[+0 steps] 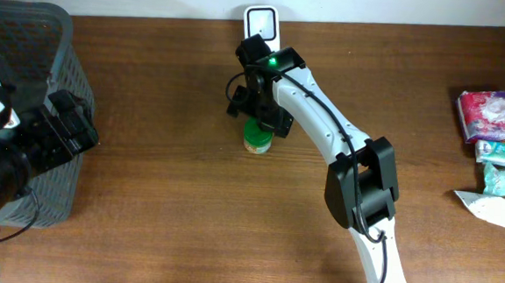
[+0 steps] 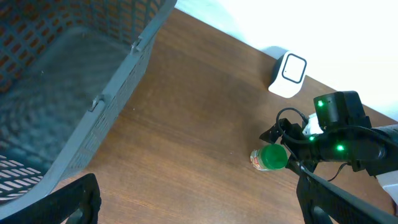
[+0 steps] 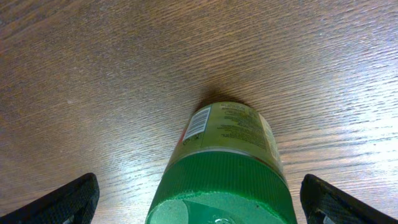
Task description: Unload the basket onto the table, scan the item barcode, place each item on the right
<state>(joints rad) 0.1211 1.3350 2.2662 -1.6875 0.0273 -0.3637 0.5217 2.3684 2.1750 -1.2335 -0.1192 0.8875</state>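
Right gripper (image 3: pixel 202 208): fingers (image 3: pixel 68 202) spread wide, one on each side of the jar, neither touching it; nothing held.
Left gripper (image 2: pixel 205 202): fingers (image 2: pixel 339 199) spread wide, nothing between them; it hangs at the table's left side, by the basket.
Jar (image 1: pixel 256 140): upright on the table (image 1: pixel 162 180), near its middle, under the right wrist.
Lid (image 3: pixel 217 193): green, ribbed, screwed on the jar, facing the right wrist camera.
Label: yellow-green with small print; too small to read.
Barcode (image 3: pixel 198 123): on a white strip on the jar's side, toward the left of the right wrist view.
Scanner (image 1: pixel 261 24): white, with a dark-framed window, at the table's far edge, behind the jar and apart from it.
Basket (image 1: pixel 38 49): grey mesh, at the table's left end, partly under the left arm.
Packets (image 1: pixel 495 117): pink and teal, at the right end, well apart from the jar.
Paper (image 1: pixel 494 209): white slip just in front of the packets.
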